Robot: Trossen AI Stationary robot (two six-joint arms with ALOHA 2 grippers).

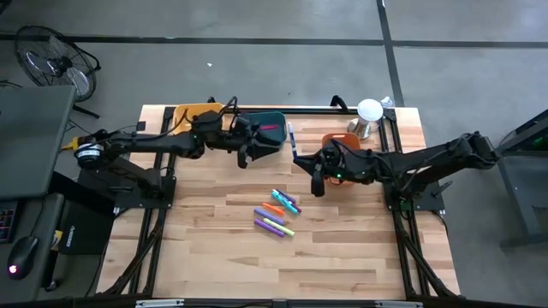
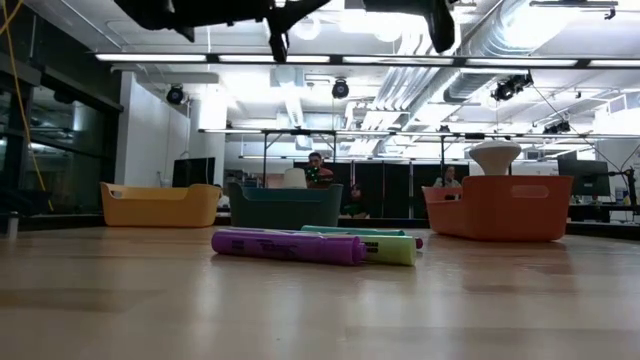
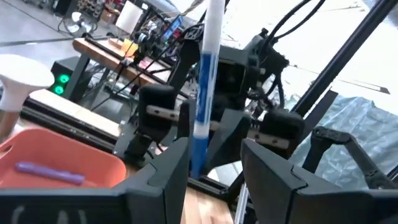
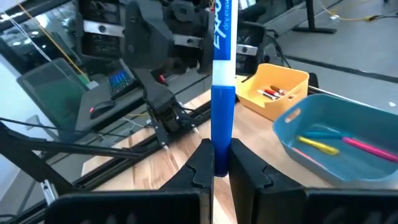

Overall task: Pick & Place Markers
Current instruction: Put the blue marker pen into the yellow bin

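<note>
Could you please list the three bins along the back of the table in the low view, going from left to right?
yellow bin → teal bin → orange bin

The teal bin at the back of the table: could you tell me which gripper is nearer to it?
Left. The left gripper hovers at the teal bin; the right gripper sits by the orange bin.
</note>
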